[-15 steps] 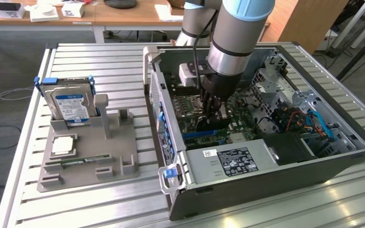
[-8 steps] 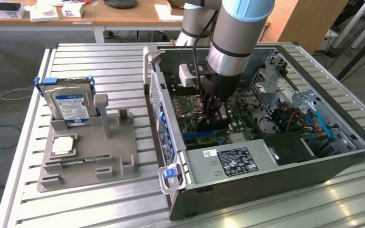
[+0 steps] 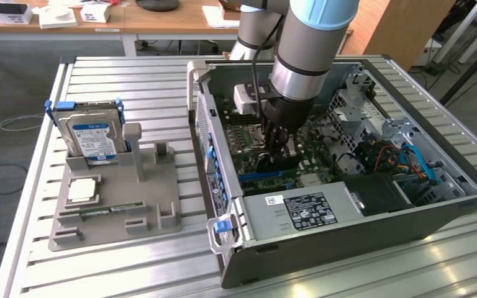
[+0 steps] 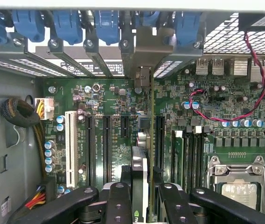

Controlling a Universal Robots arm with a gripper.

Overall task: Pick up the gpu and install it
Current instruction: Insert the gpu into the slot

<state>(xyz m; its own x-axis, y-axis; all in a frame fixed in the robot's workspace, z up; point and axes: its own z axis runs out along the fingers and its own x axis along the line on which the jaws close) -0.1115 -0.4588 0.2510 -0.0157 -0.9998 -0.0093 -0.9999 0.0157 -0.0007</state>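
- The gripper [image 3: 274, 151] is down inside the open computer case [image 3: 437, 217], over the middle of its motherboard [image 4: 114, 100]
- Its black fingers [image 4: 117, 201] are drawn in narrow and clamp the gpu [image 4: 139, 175] between them, one on each face of the card
- From the wrist the gpu is seen edge-on: a thin dark card with a black cover, a pale strip along its edge and a small green mark on the part nearest the camera
- The card's far end carries a silver metal bracket [image 4: 146, 49] that reaches the case's rear wall, in line with the row of blue clips [image 4: 67, 23] there
- The card stands on edge among the case's long black expansion slots [image 4: 107, 144] – whether it is seated in one I cannot tell
- In the exterior view the gpu [image 3: 266, 166] shows as a dark shape just under the fingers, inside the case beside the labelled power supply [image 3: 300, 211]
- A red and black wire pair [image 4: 226, 119] loops across the board inside the case
- Outside the case, on the exterior view's left, a grey holder [image 3: 118, 217] carries a hard drive [image 3: 91, 138] upright and a green memory stick [image 3: 106, 212] lying flat – both well apart from the gripper
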